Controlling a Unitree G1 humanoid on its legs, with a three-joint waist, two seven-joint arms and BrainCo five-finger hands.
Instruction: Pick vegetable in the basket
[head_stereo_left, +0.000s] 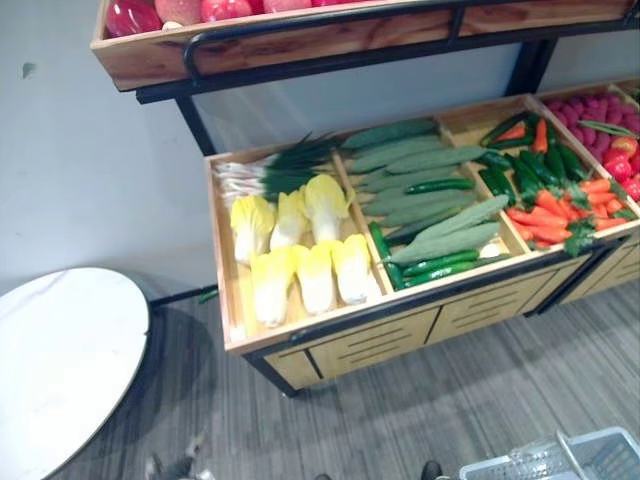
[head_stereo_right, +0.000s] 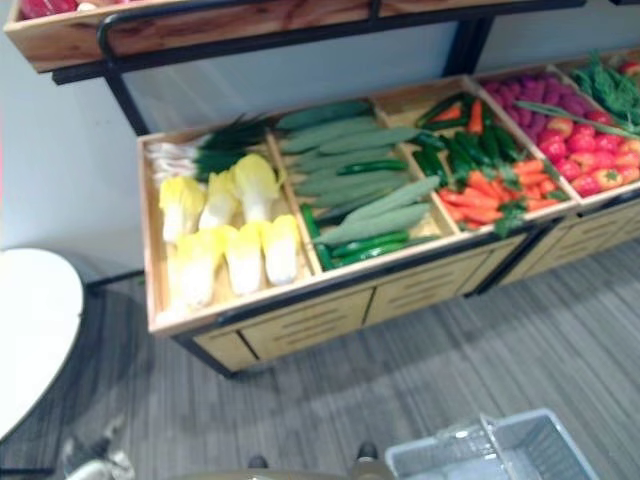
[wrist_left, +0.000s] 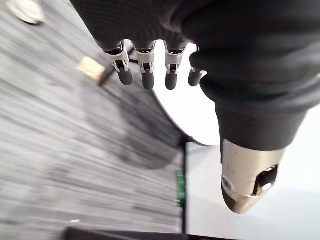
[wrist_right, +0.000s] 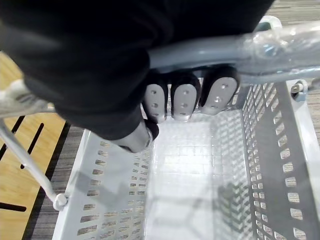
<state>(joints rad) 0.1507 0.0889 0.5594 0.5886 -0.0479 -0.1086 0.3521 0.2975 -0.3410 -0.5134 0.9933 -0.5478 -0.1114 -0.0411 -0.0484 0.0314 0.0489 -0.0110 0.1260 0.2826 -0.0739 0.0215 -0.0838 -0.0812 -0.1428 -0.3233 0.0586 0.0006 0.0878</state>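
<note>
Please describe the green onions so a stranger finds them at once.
On the wooden stand, find the leftmost compartment. At its back, behind the yellow cabbages, lie the green onions: the only thin stalks, white ends, dark green tops.

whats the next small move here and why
Probably raise the left hand toward the Chinese cabbages in the stand's left compartment. That hand hangs open and empty above the floor, while the right hand is curled round the handle of the grey basket, which holds nothing yet.
</note>
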